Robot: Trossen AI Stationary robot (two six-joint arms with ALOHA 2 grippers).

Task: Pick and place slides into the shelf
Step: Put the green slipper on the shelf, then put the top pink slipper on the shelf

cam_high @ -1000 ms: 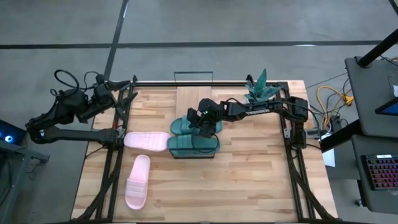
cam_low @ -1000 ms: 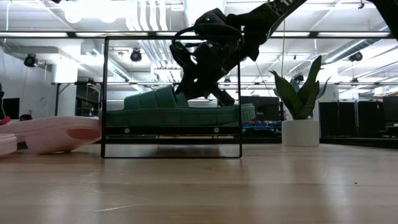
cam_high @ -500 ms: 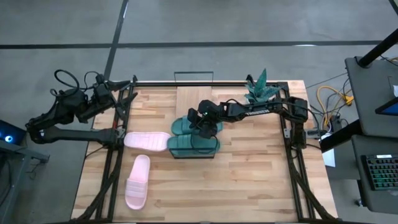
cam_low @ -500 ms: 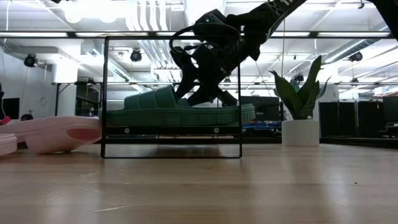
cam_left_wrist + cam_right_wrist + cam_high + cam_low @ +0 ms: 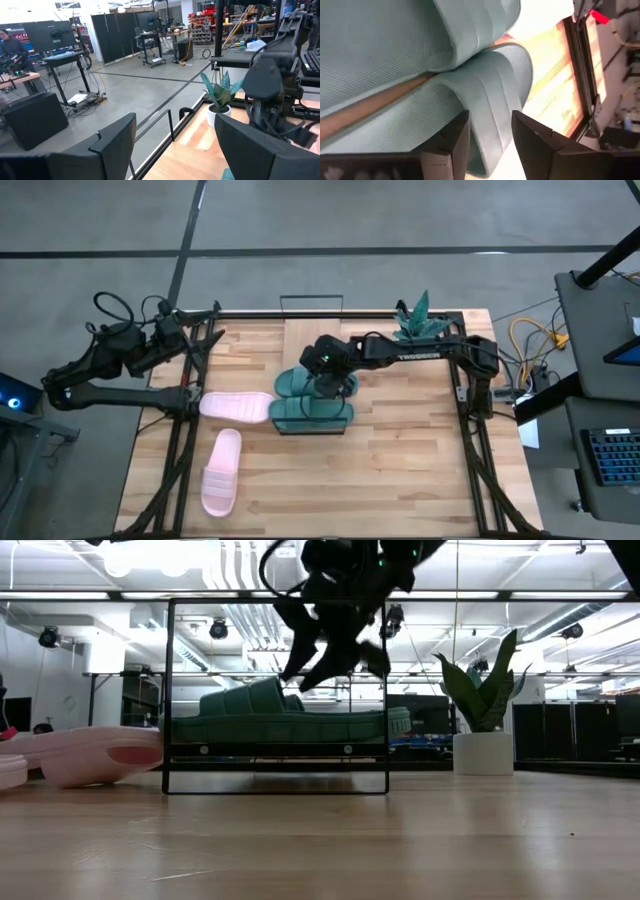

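Two dark teal slides (image 5: 310, 412) (image 5: 296, 384) lie side by side on the light-wood shelf (image 5: 312, 340), soles down; the low view shows one slide (image 5: 290, 720) inside the shelf's black frame (image 5: 168, 690). My right gripper (image 5: 335, 665) hangs open just above them, fingers pointing down, and touches nothing. In the right wrist view it (image 5: 490, 135) has a teal strap (image 5: 490, 85) beyond its fingertips. Two pale pink slides (image 5: 235, 405) (image 5: 221, 472) lie on the table left of the shelf. My left gripper (image 5: 175, 145) waits open at the far left corner (image 5: 205, 330).
A small teal potted plant (image 5: 418, 323) stands at the far right of the table, just right of the shelf (image 5: 485, 730). Black rails (image 5: 185, 430) run along the table's left and right sides. Bare wood (image 5: 400, 470) lies near the front right.
My right gripper has opened, let go of the teal slide's strap and risen straight up, clear of it. The slide stays where it was on the shelf.
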